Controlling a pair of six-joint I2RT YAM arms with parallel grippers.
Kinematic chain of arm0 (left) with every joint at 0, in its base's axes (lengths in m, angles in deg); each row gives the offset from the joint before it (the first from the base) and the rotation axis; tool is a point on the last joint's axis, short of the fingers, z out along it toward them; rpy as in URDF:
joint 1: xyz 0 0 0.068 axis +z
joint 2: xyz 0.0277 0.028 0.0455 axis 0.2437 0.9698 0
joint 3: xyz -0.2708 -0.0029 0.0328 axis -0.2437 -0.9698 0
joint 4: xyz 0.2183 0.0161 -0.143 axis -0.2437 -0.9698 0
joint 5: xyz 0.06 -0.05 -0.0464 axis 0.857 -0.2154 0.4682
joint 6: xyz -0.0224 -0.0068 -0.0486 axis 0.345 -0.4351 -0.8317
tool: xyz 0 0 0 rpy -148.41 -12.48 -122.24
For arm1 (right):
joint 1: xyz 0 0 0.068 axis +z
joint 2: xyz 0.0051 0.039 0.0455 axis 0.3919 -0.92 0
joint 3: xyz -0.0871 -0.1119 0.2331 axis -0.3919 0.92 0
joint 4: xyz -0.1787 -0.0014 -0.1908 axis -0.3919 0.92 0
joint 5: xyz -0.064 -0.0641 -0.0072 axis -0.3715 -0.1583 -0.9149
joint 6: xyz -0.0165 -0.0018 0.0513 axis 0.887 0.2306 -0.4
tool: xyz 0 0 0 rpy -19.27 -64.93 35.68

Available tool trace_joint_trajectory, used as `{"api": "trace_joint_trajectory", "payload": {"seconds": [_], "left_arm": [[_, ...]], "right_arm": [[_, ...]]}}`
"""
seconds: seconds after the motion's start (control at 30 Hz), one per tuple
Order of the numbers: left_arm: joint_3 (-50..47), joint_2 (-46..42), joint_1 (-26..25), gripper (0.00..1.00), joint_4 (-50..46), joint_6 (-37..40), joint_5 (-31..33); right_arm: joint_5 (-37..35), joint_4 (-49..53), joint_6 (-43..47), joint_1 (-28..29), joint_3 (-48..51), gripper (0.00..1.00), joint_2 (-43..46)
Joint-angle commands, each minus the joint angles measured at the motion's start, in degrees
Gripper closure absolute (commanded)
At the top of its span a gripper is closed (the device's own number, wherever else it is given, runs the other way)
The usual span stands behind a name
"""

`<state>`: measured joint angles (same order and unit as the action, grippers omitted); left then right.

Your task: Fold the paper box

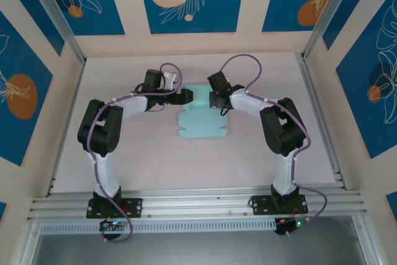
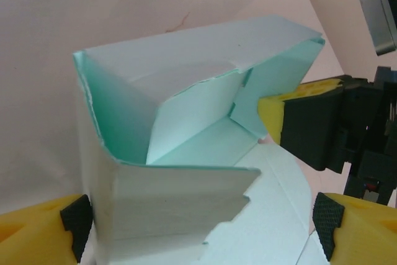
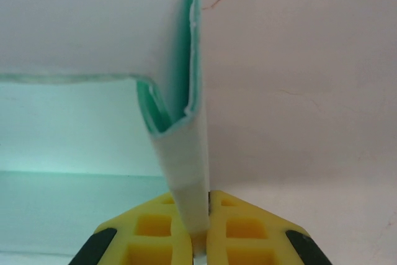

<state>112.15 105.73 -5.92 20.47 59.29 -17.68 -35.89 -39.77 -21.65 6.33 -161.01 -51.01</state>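
One paper box (image 1: 201, 125); right end effector (image 3: 200, 209) pinches its wall.

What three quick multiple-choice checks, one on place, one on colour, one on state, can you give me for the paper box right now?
1. Where does the paper box lie? A) between the left hand and right hand; B) at the far right edge; C) in the far left corner.
2. Its colour? A) red; B) pale aqua; C) black.
3. The right hand is: A) open wide; B) shut on nothing; C) shut on a box wall.
Answers: 1 A, the top view shows it between them; 2 B, every view shows aqua card; 3 C, its wrist view shows card pinched between yellow fingers.
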Motion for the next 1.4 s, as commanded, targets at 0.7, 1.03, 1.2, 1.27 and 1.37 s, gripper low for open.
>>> {"api": "trace_joint_trajectory", "payload": {"seconds": [0.7,1.03,1.2,1.27,1.37], "left_arm": [[4.1,-0.2,-1.5,0.56,-8.5,11.3,9.7],[2.1,0.7,-4.2,0.73,-4.5,17.1,27.2],[-1.5,0.1,-4.9,0.64,2.1,15.8,33.0],[-2.5,-0.2,-5.0,0.74,3.9,15.3,35.4],[-3.3,-0.4,-5.1,0.89,4.9,15.2,37.0]], "right_arm": [[2.6,0.3,-0.4,0.9,-1.2,1.0,-0.2],[1.8,2.3,-1.9,3.0,-0.8,1.0,1.4],[1.8,3.1,-3.0,4.3,-0.7,1.0,1.7],[1.7,3.5,-3.2,4.7,-1.0,1.0,1.6],[1.4,4.1,-3.6,5.2,-1.2,1.0,1.5]]}}
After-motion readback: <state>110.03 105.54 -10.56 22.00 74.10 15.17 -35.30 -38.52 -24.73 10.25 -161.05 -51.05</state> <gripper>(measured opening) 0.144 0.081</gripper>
